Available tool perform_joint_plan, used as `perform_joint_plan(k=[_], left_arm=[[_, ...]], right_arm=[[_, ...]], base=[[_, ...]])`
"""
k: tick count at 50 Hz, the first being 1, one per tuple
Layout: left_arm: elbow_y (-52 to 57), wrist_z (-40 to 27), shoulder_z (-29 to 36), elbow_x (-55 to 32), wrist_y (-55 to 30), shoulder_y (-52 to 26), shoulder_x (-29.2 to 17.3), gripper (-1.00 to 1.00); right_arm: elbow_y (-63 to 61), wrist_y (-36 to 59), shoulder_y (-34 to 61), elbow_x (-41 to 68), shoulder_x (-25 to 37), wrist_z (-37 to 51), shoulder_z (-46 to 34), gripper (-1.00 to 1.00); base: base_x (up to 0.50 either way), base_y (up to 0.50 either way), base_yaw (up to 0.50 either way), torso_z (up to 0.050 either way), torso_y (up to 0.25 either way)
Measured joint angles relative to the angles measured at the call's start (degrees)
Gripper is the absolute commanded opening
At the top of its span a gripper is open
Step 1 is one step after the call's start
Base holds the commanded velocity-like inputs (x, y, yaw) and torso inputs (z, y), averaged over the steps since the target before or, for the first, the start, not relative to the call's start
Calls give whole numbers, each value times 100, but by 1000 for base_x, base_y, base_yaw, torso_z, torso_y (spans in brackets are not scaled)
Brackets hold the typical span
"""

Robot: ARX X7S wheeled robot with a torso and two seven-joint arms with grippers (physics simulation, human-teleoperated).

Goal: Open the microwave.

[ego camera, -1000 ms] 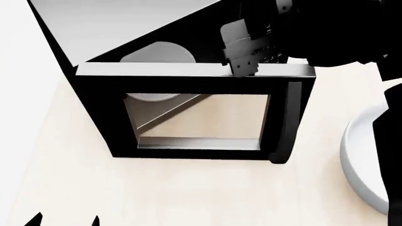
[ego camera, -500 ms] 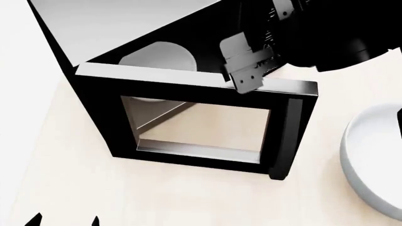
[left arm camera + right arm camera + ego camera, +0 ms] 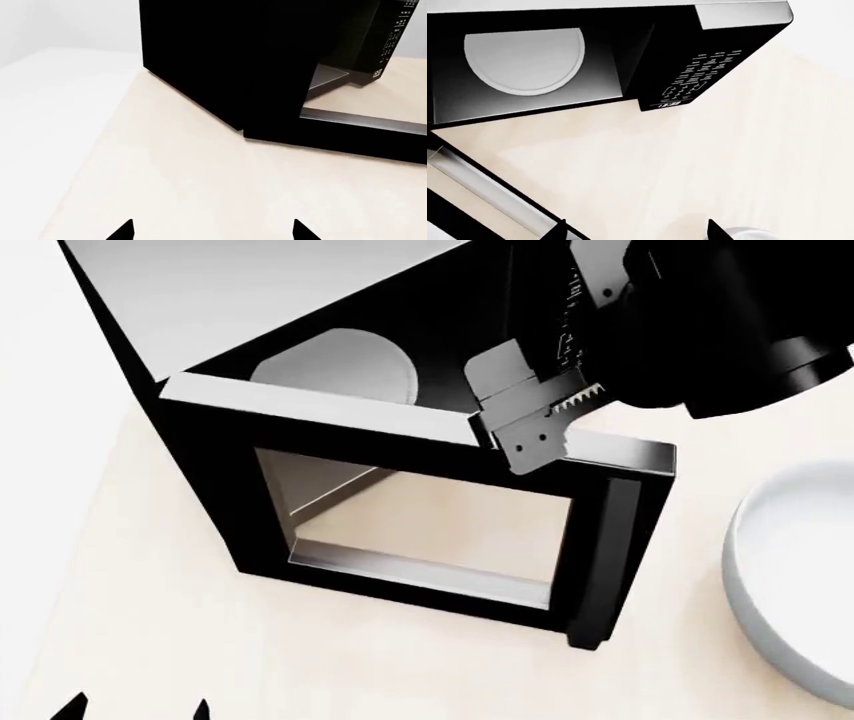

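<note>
The microwave door stands well ajar; the right end effector, parted and empty, hooks its top edge.

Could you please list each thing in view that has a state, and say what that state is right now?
microwave: open, cavity exposed.
microwave door: swung well out from the body, upright on its hinge.
turntable: lying flat inside the cavity, nothing on it.
right gripper: at the door's top edge; open.
left gripper: open, holding nothing, apart from the microwave.
white bowl: upright on the table, partly cut off.
</note>
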Motion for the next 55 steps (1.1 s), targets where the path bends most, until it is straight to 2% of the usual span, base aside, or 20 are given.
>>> perform_joint_plan(k=[25, 55], left_arm=[[9, -18, 19, -42, 8, -9, -34, 100], [12, -51, 60, -49, 18, -19, -65, 100]], right_arm=[[-486, -169, -36, 1011, 342, 490, -246, 100], [-1205, -236, 26, 1748, 620, 547, -548, 100]], base=[[0, 0, 0, -1, -3], [0, 0, 1, -3, -7]])
